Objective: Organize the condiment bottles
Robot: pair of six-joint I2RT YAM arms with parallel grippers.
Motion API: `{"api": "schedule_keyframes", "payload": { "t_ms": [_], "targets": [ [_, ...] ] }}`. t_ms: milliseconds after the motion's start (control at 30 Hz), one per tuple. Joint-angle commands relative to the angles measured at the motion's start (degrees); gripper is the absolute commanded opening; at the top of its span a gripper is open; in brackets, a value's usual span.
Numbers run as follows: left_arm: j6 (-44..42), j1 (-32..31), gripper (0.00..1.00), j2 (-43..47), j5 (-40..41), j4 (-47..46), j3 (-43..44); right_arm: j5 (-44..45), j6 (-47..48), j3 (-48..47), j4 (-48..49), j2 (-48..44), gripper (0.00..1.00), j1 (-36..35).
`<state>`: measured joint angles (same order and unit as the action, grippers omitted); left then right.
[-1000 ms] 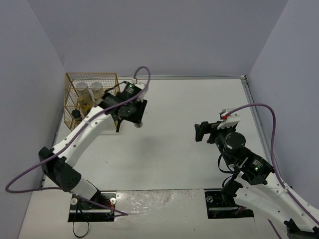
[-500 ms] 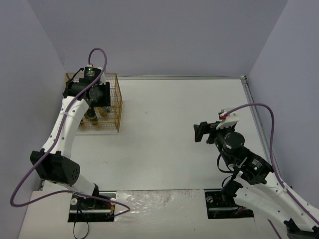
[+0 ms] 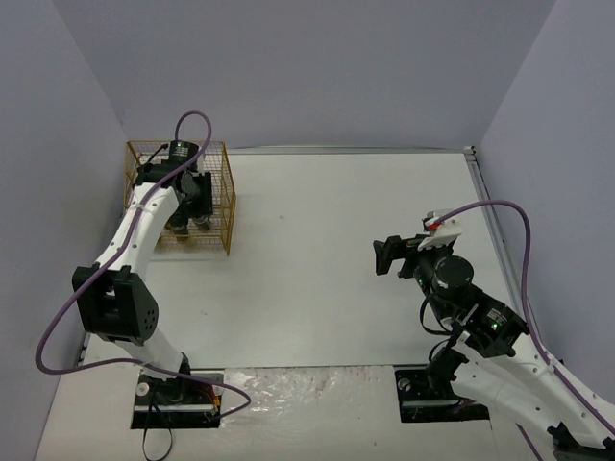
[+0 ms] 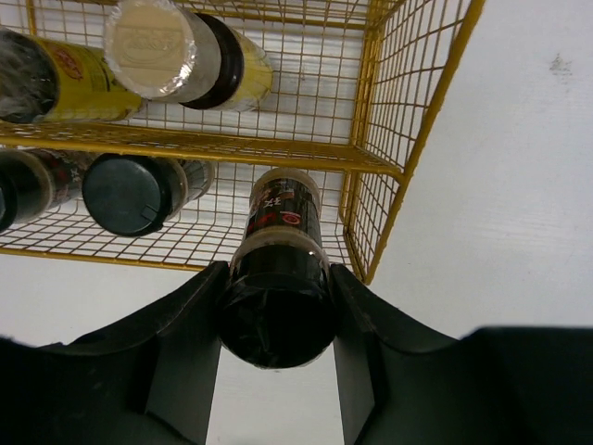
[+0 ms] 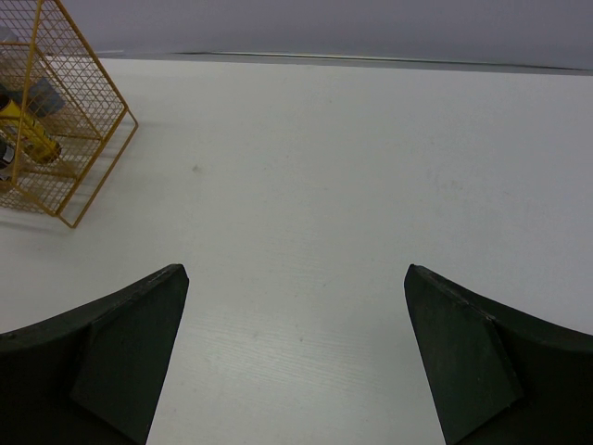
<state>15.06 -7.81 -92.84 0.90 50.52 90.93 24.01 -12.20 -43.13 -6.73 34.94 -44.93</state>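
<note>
A yellow wire basket [image 3: 229, 206] stands at the far left of the table. My left gripper [image 4: 278, 271] reaches down into it and is shut on the black lid of a short dark jar [image 4: 278, 232], at the right end of the near compartment. Two more dark black-lidded jars [image 4: 130, 193] stand to its left in that compartment. The far compartment holds a pale silver-lidded jar [image 4: 162, 37] and a yellow bottle [image 4: 83, 88]. My right gripper [image 3: 389, 257] is open and empty above the bare table, far right of the basket; its open fingers [image 5: 139, 324] show in the right wrist view.
The basket [image 5: 88, 158] has a wire divider [image 4: 185, 144] between its two compartments. White tabletop [image 3: 327, 250] lies between the basket and my right arm. Grey walls close in the table at the back and sides.
</note>
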Motion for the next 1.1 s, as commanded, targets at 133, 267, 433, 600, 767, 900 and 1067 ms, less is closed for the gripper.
{"api": "schedule_keyframes", "payload": {
  "t_ms": [133, 267, 433, 600, 767, 900, 1067],
  "targets": [
    [2.1, 0.2, 0.08, -1.6, -0.4, -7.4, -3.2, 0.2, -0.7, 0.6, 3.7, 1.0, 1.0, 0.4],
    [2.9, 0.2, 0.18, -2.8, 0.1, -9.2, -4.3, 0.1, -0.7, 0.7, 3.6, 0.8, 1.0, 0.4],
    [3.0, 0.2, 0.29, -4.7, -0.1, -9.0, -4.4, 0.0, -1.1, 0.9, 3.6, 0.6, 1.0, 0.4],
    [3.0, 0.2, 0.45, -4.1, 0.1, -8.2, -3.9, -0.3, -0.8, 0.7, 3.6, 0.3, 1.0, 0.4],
    [3.3, 0.2, 0.59, -2.3, 1.2, -6.8, -3.0, 0.1, -0.3, 0.2, 3.6, -0.3, 1.0, 0.5],
    [3.5, 0.1, 0.65, 0.0, 0.9, -5.1, -2.1, -0.2, -0.3, 0.2, 3.6, -0.4, 1.0, 0.4],
    [3.2, -0.2, 0.75, 7.5, 0.5, -2.7, -1.7, -0.3, 0.5, -0.9, 3.7, -1.2, 1.0, 0.4]
  ]
}}
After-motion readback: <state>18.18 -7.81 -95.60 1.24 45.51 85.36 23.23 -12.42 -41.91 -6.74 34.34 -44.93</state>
